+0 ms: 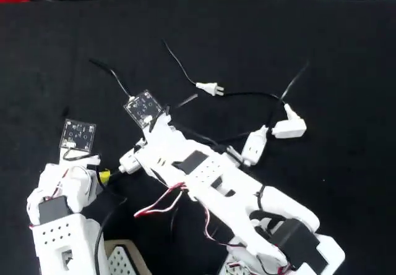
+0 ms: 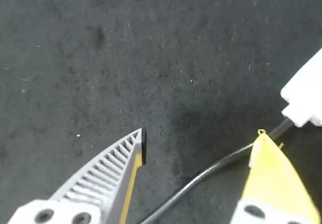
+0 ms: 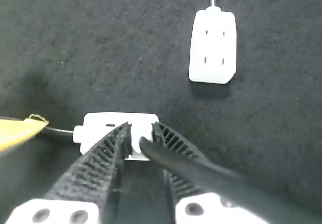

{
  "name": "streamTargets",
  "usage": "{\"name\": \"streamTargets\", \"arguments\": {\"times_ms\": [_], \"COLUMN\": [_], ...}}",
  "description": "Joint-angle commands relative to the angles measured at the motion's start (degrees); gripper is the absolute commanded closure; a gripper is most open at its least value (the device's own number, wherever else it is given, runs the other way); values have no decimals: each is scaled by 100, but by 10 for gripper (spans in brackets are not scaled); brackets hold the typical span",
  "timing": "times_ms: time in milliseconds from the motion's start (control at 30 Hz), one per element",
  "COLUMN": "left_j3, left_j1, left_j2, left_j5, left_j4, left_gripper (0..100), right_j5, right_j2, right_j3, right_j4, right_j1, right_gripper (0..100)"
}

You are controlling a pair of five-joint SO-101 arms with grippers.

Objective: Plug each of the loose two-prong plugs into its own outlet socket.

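Note:
My right gripper (image 3: 141,132) points down at the table, shut on a white corded plug (image 3: 118,128), held over a white socket block. From above, that block (image 1: 129,160) lies at the left side of the right gripper (image 1: 139,154). Its black cable (image 2: 201,181) runs between the open fingers of my left gripper (image 2: 201,136), whose yellow fingertip (image 1: 104,176) sits just beside the block. A white double outlet socket (image 3: 212,45) lies beyond the block. A loose two-prong plug (image 1: 210,88) rests mid-table.
Another white plug (image 1: 289,126) lies right of centre, end to end with a white socket piece (image 1: 253,145); whether they are joined is unclear. Thin black cords trail across the black cloth (image 1: 322,52). Red and white arm wires (image 1: 158,204) hang near the front.

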Motion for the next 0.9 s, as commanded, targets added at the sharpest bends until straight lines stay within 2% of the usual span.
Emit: {"name": "streamTargets", "arguments": {"times_ms": [0, 233, 433, 667, 767, 867], "left_j3": [13, 180, 268, 268, 233, 233], "left_j1": [-31, -40, -40, -13, -4, 4], "left_j2": [-193, -457, -501, -501, -466, -466], "left_j5": [62, 53, 53, 53, 70, 70], "left_j4": [-114, -97, -105, -97, -97, -97], "left_gripper": [672, 672, 672, 672, 672, 672], "right_j5": [-53, -299, -308, -290, -176, 220], "right_j2": [-13, 752, 1420, 1314, 892, 312], "right_j3": [-303, -523, -1156, -1209, -1367, -1684], "right_j4": [79, 123, 923, 1064, 1705, 2954], "right_j1": [0, -35, -35, -35, -44, -44], "right_gripper": [987, 987, 986, 975, 841, 676]}}
